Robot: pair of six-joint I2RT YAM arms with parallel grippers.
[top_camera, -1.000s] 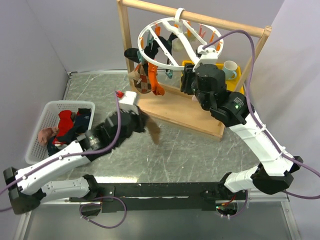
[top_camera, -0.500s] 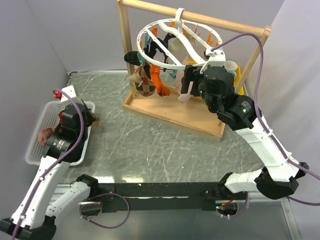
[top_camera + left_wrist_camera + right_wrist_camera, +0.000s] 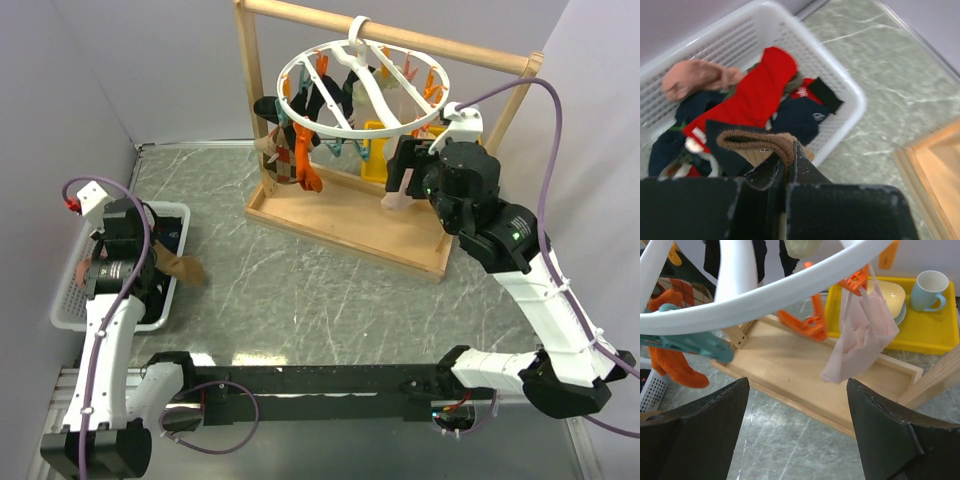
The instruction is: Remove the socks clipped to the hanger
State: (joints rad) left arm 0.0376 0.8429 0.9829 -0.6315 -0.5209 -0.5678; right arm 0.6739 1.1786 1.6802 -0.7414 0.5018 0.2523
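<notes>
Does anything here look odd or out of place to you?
A yellow tray with a cup and bowl sits behind the wooden frame, odd amid laundry. A brown sock dangles from the left claw past the basket edge.

We see a white round plastic ring hanger (image 3: 765, 296), its orange plastic clips (image 3: 807, 325) and teal plastic clip (image 3: 690, 342), a pale pink fabric sock (image 3: 862, 335), a brown fabric sock (image 3: 757, 141), a red fabric sock (image 3: 757, 92), our grey-green veined bench (image 3: 330, 290).
</notes>
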